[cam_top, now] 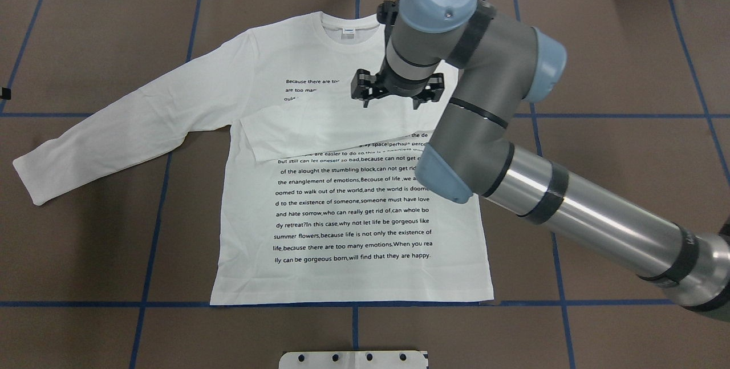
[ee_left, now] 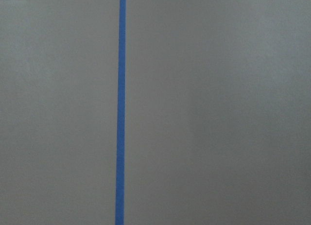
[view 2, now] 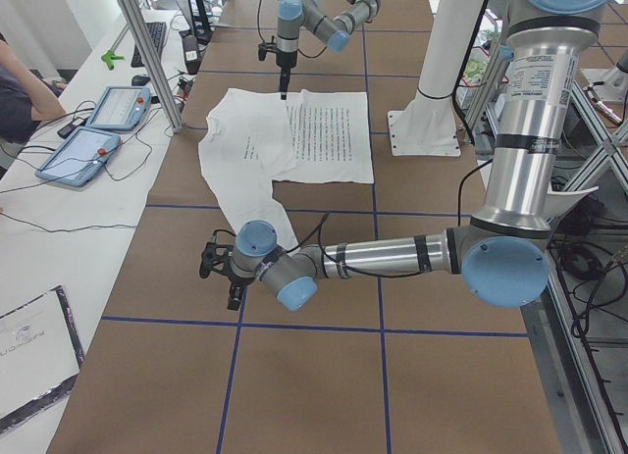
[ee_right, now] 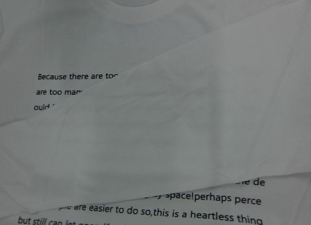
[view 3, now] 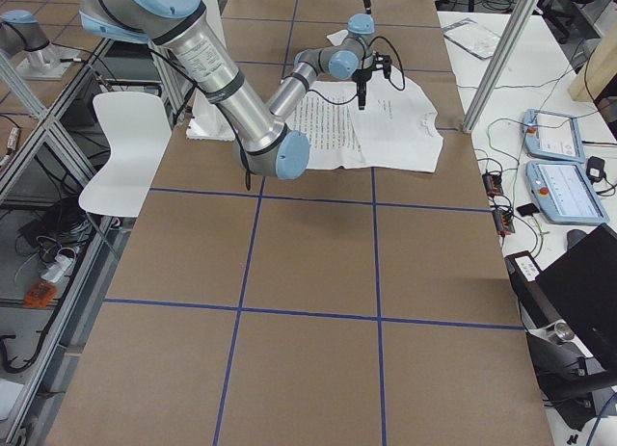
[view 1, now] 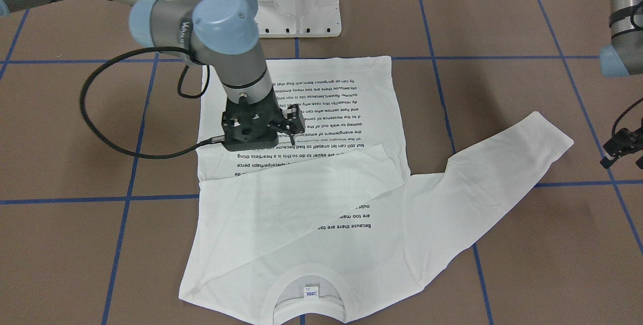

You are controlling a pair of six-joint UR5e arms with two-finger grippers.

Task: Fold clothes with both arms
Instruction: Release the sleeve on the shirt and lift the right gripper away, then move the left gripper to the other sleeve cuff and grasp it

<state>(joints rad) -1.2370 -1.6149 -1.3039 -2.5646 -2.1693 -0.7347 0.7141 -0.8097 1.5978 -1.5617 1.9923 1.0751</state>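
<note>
Seemingly flat, the T-shirt points collar away from pedestal.

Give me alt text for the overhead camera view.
A white long-sleeved T-shirt lies flat, print up, on a brown table with blue tape lines, one sleeve folded across its chest and the other sleeve stretched out to the view's left. The right arm reaches in, its gripper above the folded sleeve.

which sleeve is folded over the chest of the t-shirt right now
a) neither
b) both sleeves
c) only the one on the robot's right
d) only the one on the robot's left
c: the right-side sleeve lies across the T-shirt's printed chest, hiding part of the text, while the left-side sleeve stretches out flat on the table.
</note>
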